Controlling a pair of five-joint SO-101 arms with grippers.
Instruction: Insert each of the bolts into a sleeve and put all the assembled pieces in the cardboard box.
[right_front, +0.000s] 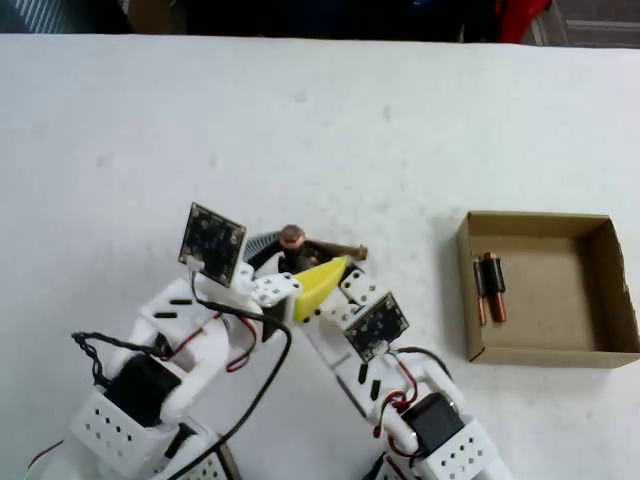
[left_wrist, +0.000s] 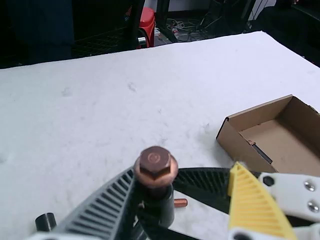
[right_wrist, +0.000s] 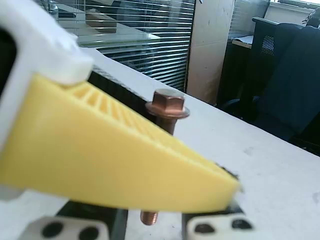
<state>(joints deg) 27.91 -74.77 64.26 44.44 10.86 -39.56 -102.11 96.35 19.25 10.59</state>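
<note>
**Ana:** Where does the piece stand?

**Ben:** The copper hex-headed bolt (left_wrist: 156, 166) is upright, head up, above the white bench (right_front: 400, 130). Its shank runs down through a black cylindrical sleeve (left_wrist: 164, 202), and the right wrist view shows the copper tip poking out underneath. The right gripper has its jaws closed on that sleeve, by the look of it.

**Ana:** And the other arm?

**Ben:** The left gripper is crowded right up against the same piece. Its jaws stand open around it.

**Ana:** So what could go wrong?

**Ben:** The likely next step is a handover between two grippers packed this tightly. If one lets go before the other grips firmly, the sleeve could slide off the shank, or the whole piece could drop and roll. A sideways nudge could also tilt the bolt in the right grip.

**Ana:** And the rest?

**Ben:** The open brown cardboard box (right_front: 470, 300) lies well apart, on the right arm's side. What look like two assembled bolt-and-sleeve pieces (right_front: 489, 288) lie inside it. A spare black sleeve (left_wrist: 45, 220) and a small loose copper bolt (left_wrist: 180, 202) rest on the bench near the grippers. A careless swing toward the box could knock them away, and they are probably yet to be assembled.
</note>
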